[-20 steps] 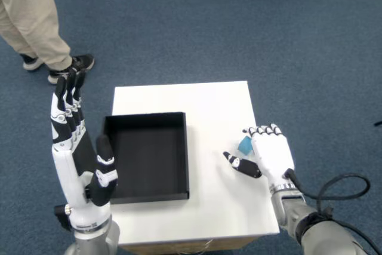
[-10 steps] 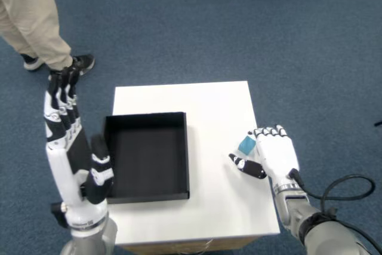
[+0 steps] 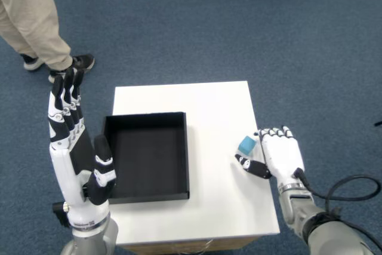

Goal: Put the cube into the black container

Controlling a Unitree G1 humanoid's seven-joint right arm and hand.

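Sitting on the white desk [image 3: 203, 103], the black container [image 3: 149, 154] lies empty w/ its mouth up, ready for the drop. Right hand [image 3: 279, 154] rests palm-down, fingers [image 3: 271, 132] spread, holding nothing; blue cube [image 3: 246, 144] just beside its fingertips, not yet grasped.
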